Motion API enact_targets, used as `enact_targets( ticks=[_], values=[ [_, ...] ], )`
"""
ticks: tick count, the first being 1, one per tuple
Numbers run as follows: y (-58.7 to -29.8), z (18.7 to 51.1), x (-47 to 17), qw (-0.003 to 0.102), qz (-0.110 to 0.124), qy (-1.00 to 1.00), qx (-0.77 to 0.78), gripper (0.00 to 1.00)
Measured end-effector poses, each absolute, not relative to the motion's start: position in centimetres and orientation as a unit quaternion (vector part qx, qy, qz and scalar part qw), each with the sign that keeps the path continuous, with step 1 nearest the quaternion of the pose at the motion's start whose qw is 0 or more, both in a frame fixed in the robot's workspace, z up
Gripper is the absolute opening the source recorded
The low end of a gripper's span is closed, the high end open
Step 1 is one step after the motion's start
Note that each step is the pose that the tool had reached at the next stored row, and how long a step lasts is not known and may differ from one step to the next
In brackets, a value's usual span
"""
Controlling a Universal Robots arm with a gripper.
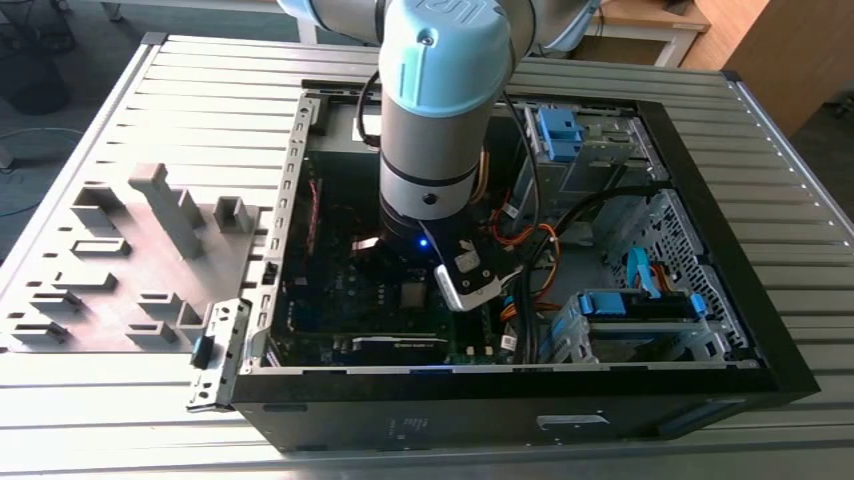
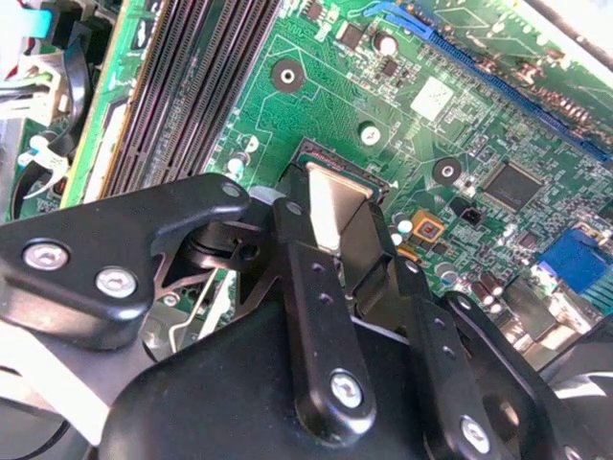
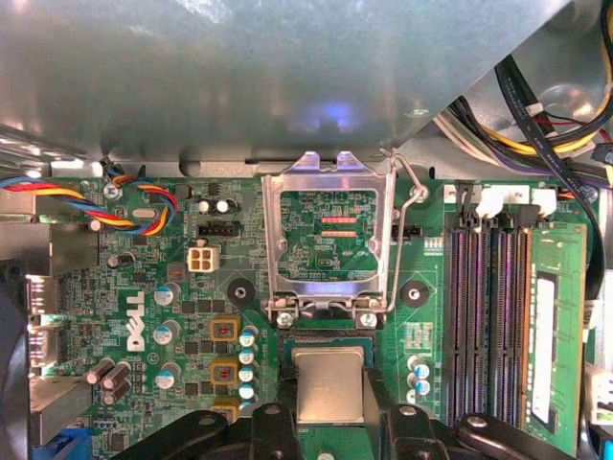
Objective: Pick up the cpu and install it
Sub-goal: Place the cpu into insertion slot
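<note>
The cpu (image 3: 329,381), a small square chip with a silver-grey top, sits between my gripper's (image 3: 329,407) two black fingers (image 3: 271,422), which are shut on it. In the second wrist view the cpu (image 2: 334,203) is held flat just over the open socket (image 2: 321,153) on the green motherboard (image 2: 460,115), with my gripper (image 2: 330,218) around it. The socket's metal load plate (image 3: 330,172) stands raised, with its lever (image 3: 407,206) swung open. In the exterior view my arm (image 1: 430,150) reaches down into the open computer case (image 1: 694,330).
Memory slots (image 3: 488,307) run beside the socket. Coloured cables (image 3: 134,206) and a cable bundle (image 3: 546,105) lie near the board's edges. Drive bays (image 1: 641,305) and orange cables (image 1: 527,240) fill the case's right side. A grey fixture tray (image 1: 120,260) lies outside the case on the exterior view's left.
</note>
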State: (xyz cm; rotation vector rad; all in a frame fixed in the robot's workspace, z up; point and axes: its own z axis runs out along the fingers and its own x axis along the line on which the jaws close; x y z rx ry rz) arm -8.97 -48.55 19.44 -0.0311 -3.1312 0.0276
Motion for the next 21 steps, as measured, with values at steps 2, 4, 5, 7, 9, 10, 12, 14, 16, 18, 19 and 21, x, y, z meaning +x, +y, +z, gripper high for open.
enact_targets(
  ticks=[2,4,5,7,9,10,12,14,16,18,19,21],
  values=[
    [-48.56,19.44,-8.97,0.005,0.009,-1.0,-0.01,0.38],
    [-48.57,19.44,-8.97,0.005,0.009,-1.0,-0.01,0.38],
    [-48.59,19.44,-8.98,0.005,0.009,-1.0,-0.01,0.38],
    [-48.61,19.44,-9.01,0.005,0.009,-1.0,-0.01,0.38],
    [-48.61,19.44,-9.07,0.005,0.009,-1.0,-0.01,0.38],
    [-48.62,19.44,-9.1,0.005,0.009,-1.0,-0.01,0.38],
    [-48.63,19.44,-9.12,0.005,0.009,-1.0,-0.01,0.38],
    [-48.63,19.44,-9.12,0.005,0.009,-1.0,-0.01,0.38],
    [-48.64,19.44,-9.13,0.005,0.009,-1.0,-0.01,0.38],
    [-48.64,19.44,-9.13,0.005,0.009,-1.0,-0.01,0.38],
    [-48.64,19.44,-9.13,0.005,0.009,-1.0,-0.01,0.38],
    [-48.64,19.44,-9.13,0.005,0.009,-1.0,-0.01,0.38]
  ],
)
